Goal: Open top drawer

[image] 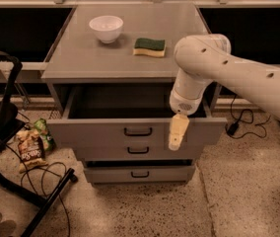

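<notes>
The top drawer [95, 131] of the grey cabinet stands pulled out, its dark grey inside showing behind a wide front panel with a small black bar handle [138, 131]. My gripper [177, 137] hangs from the white arm in front of that panel, to the right of the handle and apart from it. Two narrower grey drawers [138, 151] [139, 174] sit below, the bottom one slightly open.
A white bowl [106, 28] and a green and yellow sponge [149, 47] lie on the cabinet top [81, 58]. A black chair frame [12, 147], cables and snack bags [30, 144] are on the floor at left. A cable [238, 122] lies at right.
</notes>
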Available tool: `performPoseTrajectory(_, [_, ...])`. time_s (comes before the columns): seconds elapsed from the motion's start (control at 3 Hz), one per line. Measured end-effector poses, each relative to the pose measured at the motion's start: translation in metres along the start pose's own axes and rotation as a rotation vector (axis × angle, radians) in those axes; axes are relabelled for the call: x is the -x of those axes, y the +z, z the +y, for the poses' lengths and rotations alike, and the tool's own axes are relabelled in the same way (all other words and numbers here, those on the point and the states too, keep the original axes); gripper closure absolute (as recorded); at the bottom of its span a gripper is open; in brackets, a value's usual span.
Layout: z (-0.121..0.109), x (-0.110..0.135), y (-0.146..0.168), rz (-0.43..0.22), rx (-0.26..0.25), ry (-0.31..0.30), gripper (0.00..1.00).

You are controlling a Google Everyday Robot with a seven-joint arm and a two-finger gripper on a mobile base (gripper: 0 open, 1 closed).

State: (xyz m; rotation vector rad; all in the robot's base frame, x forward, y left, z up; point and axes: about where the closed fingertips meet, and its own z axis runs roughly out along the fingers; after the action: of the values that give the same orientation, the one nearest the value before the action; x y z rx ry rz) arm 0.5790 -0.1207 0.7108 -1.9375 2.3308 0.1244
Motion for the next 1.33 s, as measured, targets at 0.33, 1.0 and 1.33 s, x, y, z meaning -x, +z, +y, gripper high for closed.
performPoseTrajectory(0.33, [0.007,-0.017,0.024,-0.019,0.043,0.017,0.19])
performPoseTrajectory(1.0, [0.017,-0.032,0.019,0.01,0.079,0.018,0.72])
performPoseTrajectory(1.33, [0.021,-0.036,0.016,0.016,0.087,0.023,1.0])
